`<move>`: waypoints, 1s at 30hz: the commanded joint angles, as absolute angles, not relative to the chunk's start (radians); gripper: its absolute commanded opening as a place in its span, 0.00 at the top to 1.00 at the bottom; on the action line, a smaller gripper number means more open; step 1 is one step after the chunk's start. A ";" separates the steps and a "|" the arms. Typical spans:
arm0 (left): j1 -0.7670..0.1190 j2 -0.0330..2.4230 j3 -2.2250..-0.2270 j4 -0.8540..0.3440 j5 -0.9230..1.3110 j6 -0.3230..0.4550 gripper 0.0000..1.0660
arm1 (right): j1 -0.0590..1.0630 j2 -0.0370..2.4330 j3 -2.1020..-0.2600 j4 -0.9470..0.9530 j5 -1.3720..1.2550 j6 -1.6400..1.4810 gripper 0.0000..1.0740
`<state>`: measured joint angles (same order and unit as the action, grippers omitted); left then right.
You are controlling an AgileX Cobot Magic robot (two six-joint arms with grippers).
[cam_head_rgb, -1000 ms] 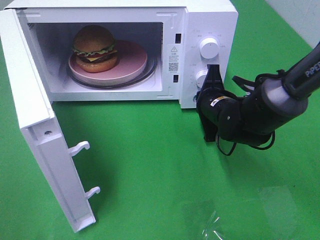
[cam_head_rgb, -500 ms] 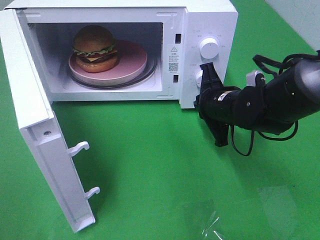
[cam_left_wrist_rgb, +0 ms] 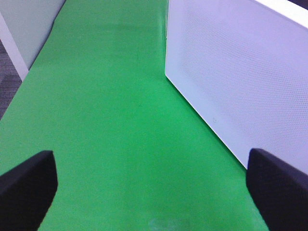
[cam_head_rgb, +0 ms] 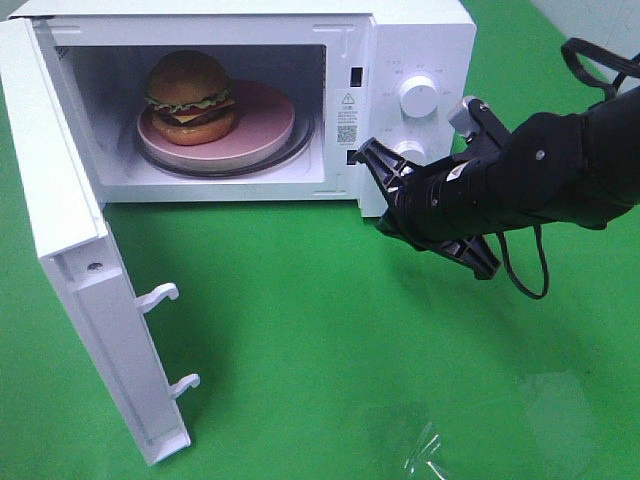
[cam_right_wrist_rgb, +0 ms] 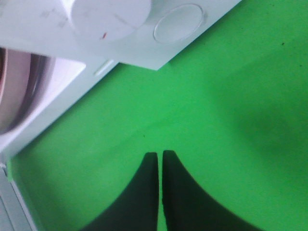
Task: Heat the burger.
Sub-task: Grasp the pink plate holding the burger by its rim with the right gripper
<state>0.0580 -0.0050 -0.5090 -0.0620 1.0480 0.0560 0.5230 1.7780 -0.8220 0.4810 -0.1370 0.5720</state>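
Swung round since the earlier frame, the right arm [cam_head_rgb: 540, 170] now lies further left across the front of the control panel. Its black wrist is rolled over, so the body sits slantwise and reaches as far left as the cavity's right edge. The right pincer [cam_right_wrist_rgb: 160, 155] is pressed together, its two tapered black fingers touching and holding nothing, above the green cloth just near of the microwave [cam_head_rgb: 420, 40]. The burger, plate and door lie as before.

The burger [cam_head_rgb: 190, 98] sits inside the cavity, on the left part of a flat pink plate [cam_head_rgb: 265, 120]. Its matt brown bun is domed, with a frilled green lettuce edge, a yellow slice and dark filling below. The plate rests on a clear round turntable [cam_head_rgb: 305, 142].

The microwave is a smooth white box. Its door [cam_head_rgb: 70, 250] stands wide to the left, with two white hooks [cam_head_rgb: 160, 295] on its inner edge. The upper dial [cam_head_rgb: 417, 92] is round and white; the lower dial [cam_head_rgb: 408, 150] is partly hidden by the arm. A black cable [cam_head_rgb: 522, 280] loops under the wrist.

The left pincer [cam_left_wrist_rgb: 150, 159] is spread wide and empty, its blunt dark fingers far apart over the green table [cam_head_rgb: 300, 330], near a white panel with a fine dotted texture [cam_left_wrist_rgb: 231, 72].
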 commanded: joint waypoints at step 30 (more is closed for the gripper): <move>0.060 -0.025 -0.504 -0.068 1.040 0.053 0.06 | 0.517 1.688 -0.991 -0.109 0.566 -0.532 0.93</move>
